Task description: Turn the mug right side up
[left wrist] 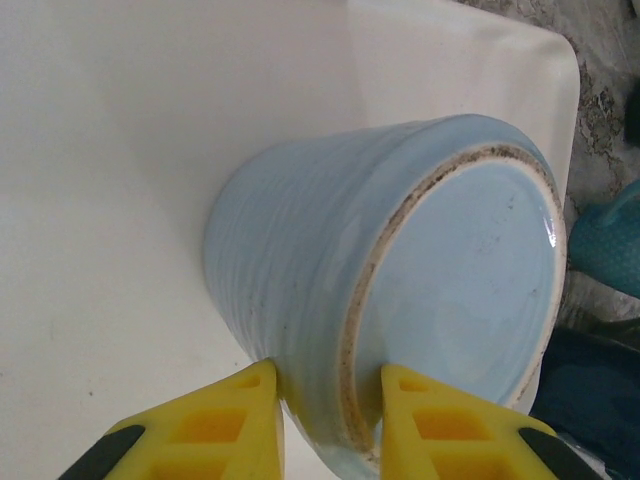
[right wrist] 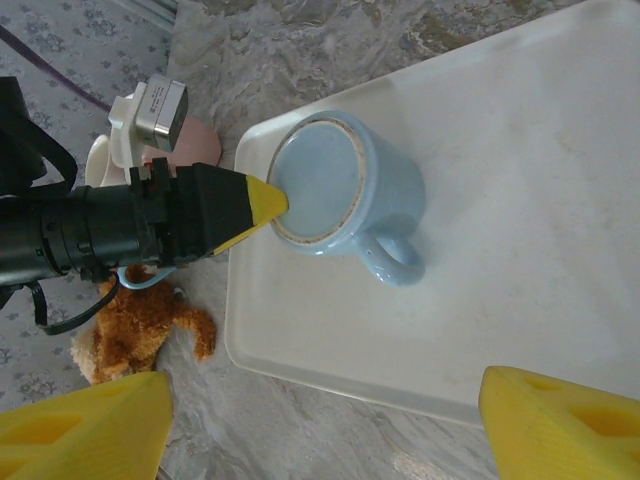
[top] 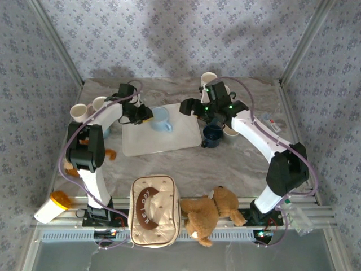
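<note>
A light blue mug [top: 162,119] lies tilted on the white tray [top: 169,144], its ringed base [left wrist: 460,270] turned up toward the cameras. My left gripper [left wrist: 325,375] is closing on the mug's bottom edge, one yellow finger against the side wall and the other on the base. In the right wrist view the mug [right wrist: 340,195] shows its handle at the lower right, and a left fingertip [right wrist: 262,198] touches its rim. My right gripper [right wrist: 325,400] hangs open above the tray's [right wrist: 540,250] right side, holding nothing; in the top view the right gripper [top: 189,107] is just right of the mug.
A dark blue mug [top: 212,135] stands off the tray's right edge. Pale cups [top: 79,111] sit at the back left and another cup [top: 209,78] at the back. A teddy bear [top: 208,212], a beige pouch [top: 153,210] and an orange-capped bottle [top: 52,206] lie along the near edge.
</note>
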